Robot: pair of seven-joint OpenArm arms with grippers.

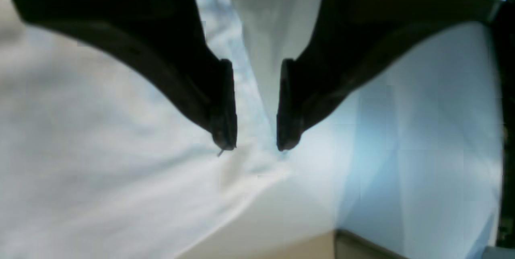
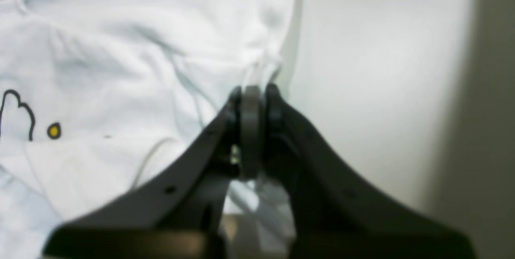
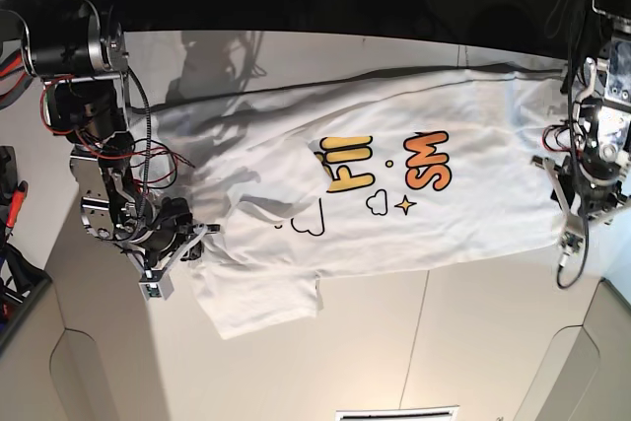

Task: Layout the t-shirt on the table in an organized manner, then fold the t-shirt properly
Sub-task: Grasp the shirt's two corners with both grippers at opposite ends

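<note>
Shirt (image 3: 394,194) spread face-up on surface (image 3: 444,342), both arms at its ends.
Long axis runs side to side in the base view; hem at that view's right, sleeves at its left, one sleeve folded down toward the near edge. Right gripper (image 2: 251,94) low at the sleeve end, jaws pressed together pinching shirt cloth. Left gripper (image 1: 255,146) over the hem end, jaws spread, tips above the fabric. Print legible only in part: "SM".
</note>
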